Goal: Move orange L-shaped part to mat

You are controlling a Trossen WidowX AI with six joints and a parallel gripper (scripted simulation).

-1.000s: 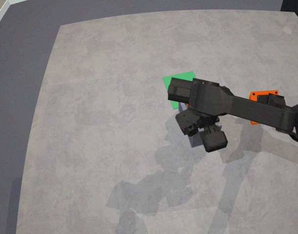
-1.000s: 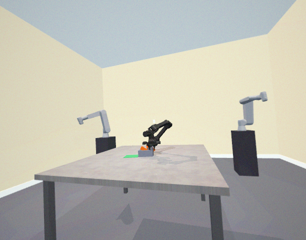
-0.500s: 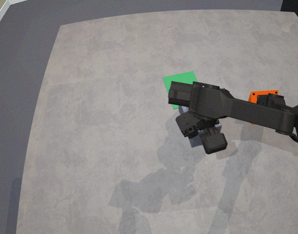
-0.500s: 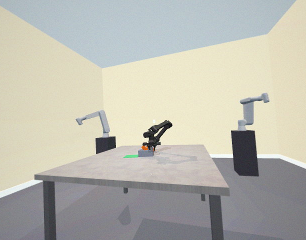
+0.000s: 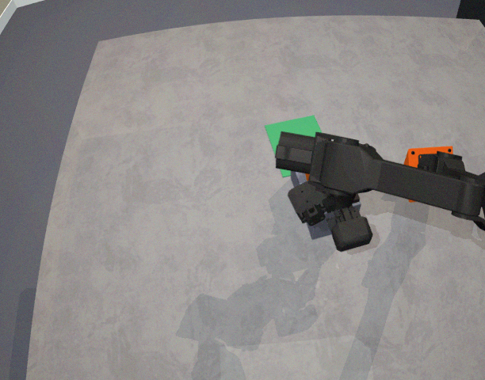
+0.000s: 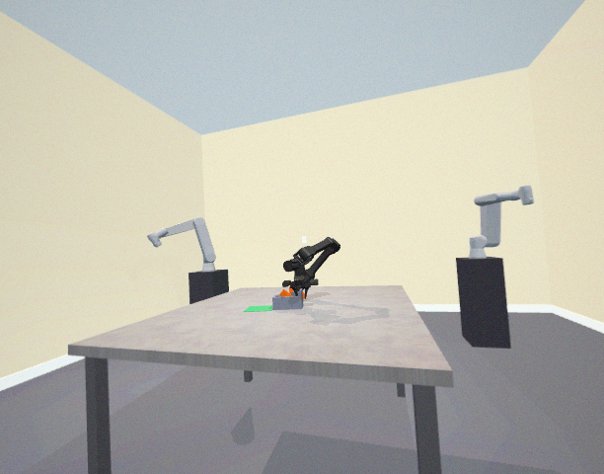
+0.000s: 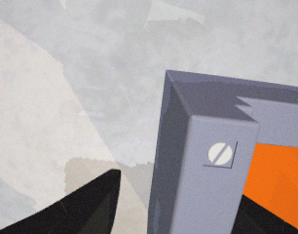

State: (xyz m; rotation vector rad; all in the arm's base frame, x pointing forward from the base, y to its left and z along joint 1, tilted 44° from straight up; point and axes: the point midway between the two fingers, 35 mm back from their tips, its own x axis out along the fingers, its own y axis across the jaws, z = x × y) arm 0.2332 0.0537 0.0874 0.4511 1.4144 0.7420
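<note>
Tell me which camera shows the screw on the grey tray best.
The wrist view: the slotted screw head appears large there, on the grey tray's corner. I can't make it out in the top or exterior views.

My black arm (image 5: 422, 184) (image 6: 320, 259) reaches out, bent at a raised elbow and sloping down to the wrist. My gripper (image 5: 330, 226) (image 6: 301, 295) (image 7: 165, 185) points downward, its fingers parted and apart from each other, the jaws standing partly open.
</note>
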